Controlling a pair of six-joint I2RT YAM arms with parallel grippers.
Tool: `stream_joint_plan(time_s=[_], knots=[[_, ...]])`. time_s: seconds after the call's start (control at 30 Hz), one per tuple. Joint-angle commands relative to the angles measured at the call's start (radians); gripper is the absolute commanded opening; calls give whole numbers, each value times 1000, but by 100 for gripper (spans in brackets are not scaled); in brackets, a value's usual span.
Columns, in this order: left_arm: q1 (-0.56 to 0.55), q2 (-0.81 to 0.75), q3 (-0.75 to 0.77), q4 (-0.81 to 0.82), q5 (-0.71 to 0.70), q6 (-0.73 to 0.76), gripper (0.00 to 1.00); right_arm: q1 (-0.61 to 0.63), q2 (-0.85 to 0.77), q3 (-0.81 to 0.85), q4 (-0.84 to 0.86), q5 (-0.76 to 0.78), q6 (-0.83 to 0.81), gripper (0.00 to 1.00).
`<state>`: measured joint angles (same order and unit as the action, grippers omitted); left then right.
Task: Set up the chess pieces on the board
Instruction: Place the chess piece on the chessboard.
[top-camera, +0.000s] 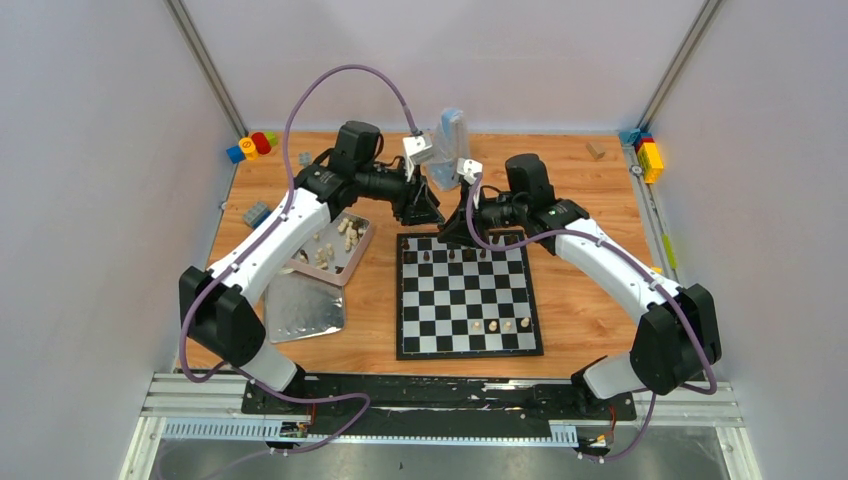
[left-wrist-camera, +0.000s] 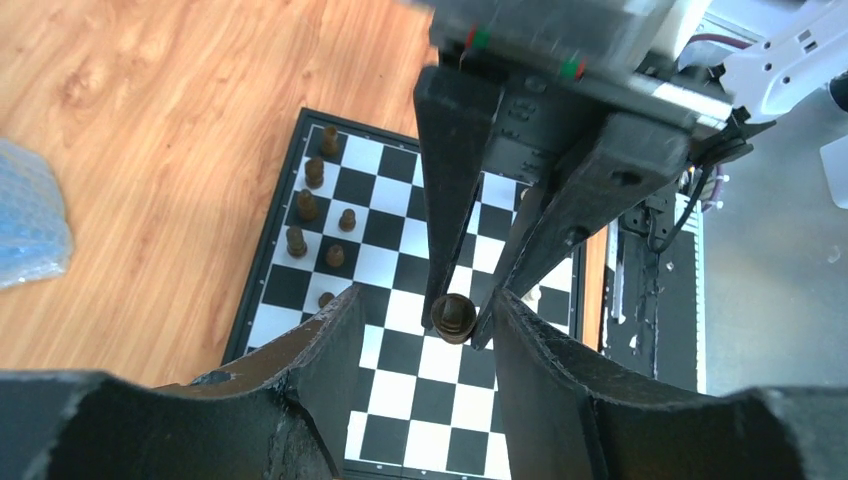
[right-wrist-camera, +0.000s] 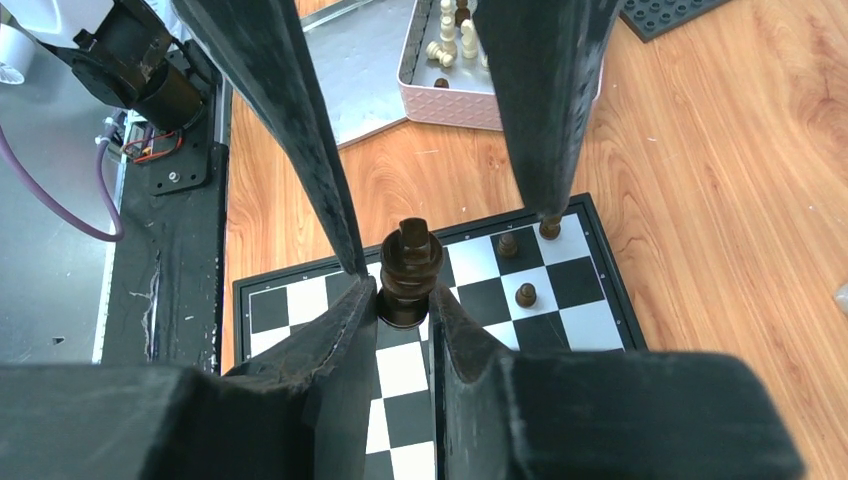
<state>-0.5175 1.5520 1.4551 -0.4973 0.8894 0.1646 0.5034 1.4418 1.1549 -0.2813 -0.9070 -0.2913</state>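
Two grippers, both mine, meet over the far edge of the board, which lies flat on the wooden table in front of my bases. My right gripper is clamped on one dark piece, its fingers pressed against the turned body from either side. The piece stands upright, high over the far row. Its base does not touch the square.

My left gripper faces it from the other side with its fingers spread apart. They flank the tips of my right fingers and the piece, gripping nothing.

Several other dark pieces stand on the two far rows, toward my left corner. Four cream pieces stand on the near row, toward my right.

Left of the board sits a pink tin with a dimpled wall and more cream pieces lying inside. Its silver lid lies flat just nearer to me. Coloured bricks lie in the far left corner of the table.

Small red and green spots on my right gripper's housing are blurred, and any lettering on the tin is too small to read.
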Motion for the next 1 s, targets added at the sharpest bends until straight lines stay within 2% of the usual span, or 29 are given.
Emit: stream_joint_plan(time_s=[0.0,0.47,0.67,0.8,0.9,0.97], knots=[[-7,14,90,-60,-8,26,58,10,-19,-4,13,10,-33,0],[-38,84,170,-206,-68,79,57,12,-13,3,9,16,-35,0],[-47,97,179,-222,-77,86,53,12,-14,3,6,18,-35,0],[-48,100,181,-224,-75,85,45,13,-15,1,7,21,-35,0],[-48,101,185,-225,-72,86,33,12,-15,-3,7,27,-35,0],[-48,102,187,-225,-76,89,24,12,-18,-6,6,38,-35,4]])
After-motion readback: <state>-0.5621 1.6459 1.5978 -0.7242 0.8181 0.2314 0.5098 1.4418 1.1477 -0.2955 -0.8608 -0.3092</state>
